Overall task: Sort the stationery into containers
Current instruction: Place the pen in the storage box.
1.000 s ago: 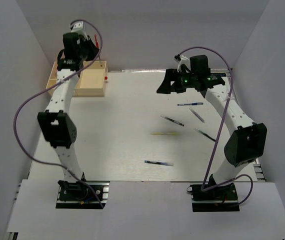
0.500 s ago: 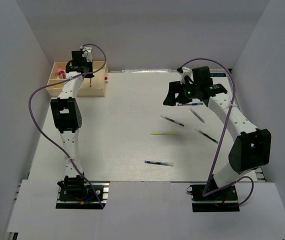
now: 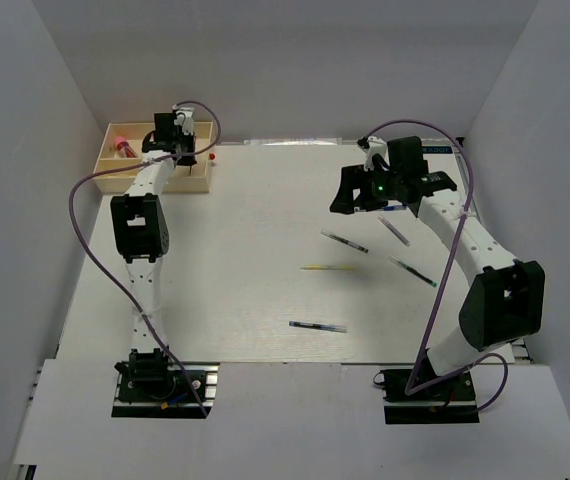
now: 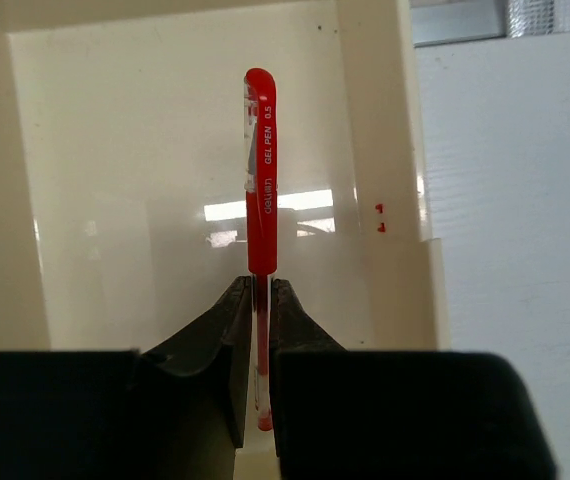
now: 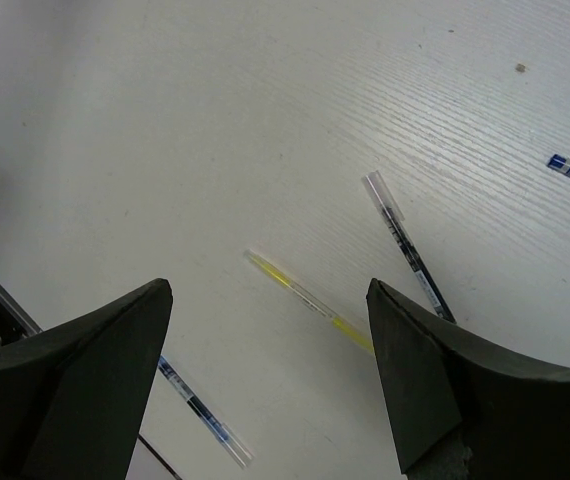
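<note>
Reading "GEL PEN 0.5" — red pen (image 4: 261, 180)

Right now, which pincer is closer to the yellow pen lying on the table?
Right. The right pincer hovers open just beyond the yellow pen; the left pincer is far off over the tray at the far left corner, gripping a red pen.

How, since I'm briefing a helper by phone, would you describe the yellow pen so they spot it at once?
Start at the white table and look near its middle, slightly right of centre in the top view. The yellow pen lies crosswise, between a dark pen farther back and a blue-marked pen nearer the front edge. It alone is yellow; both neighbours look dark.
</note>
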Robot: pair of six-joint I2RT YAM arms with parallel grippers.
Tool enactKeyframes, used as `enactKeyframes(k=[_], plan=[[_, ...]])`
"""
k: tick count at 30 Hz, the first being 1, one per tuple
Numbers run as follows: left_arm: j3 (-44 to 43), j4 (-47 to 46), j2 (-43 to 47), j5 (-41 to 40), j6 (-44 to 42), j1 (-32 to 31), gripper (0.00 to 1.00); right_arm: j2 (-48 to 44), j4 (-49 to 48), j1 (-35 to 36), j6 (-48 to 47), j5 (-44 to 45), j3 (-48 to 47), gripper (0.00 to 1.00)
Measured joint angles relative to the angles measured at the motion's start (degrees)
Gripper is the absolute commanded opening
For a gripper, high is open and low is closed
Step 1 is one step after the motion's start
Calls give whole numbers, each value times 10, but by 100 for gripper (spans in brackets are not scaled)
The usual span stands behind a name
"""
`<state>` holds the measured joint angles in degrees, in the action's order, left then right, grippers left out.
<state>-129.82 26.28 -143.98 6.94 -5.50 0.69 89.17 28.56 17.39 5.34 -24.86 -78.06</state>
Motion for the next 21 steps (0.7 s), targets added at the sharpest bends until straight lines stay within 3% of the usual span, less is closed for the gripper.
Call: enactKeyframes(k=[1,5,7,11,16,21], plan=[[0,1,-7,0,0,0,30,0,0,-1,0,1,2,85],[0,2,-20,4,1,-3,49,-2,-1,-2,0,1,5,85],[0,2,-20,7,4,-5,52,-9,-2,-2,0,1,13,83],[0,-12,-17,11,11,-7,59,-19,-2,-2,-17,0,22,60],[1,-14,17,21,24,-8,60,-24,9,0,-77,2,27,40],[2,-5,128,71,34,-4,64,-23,44,21,-190,23,48,35]])
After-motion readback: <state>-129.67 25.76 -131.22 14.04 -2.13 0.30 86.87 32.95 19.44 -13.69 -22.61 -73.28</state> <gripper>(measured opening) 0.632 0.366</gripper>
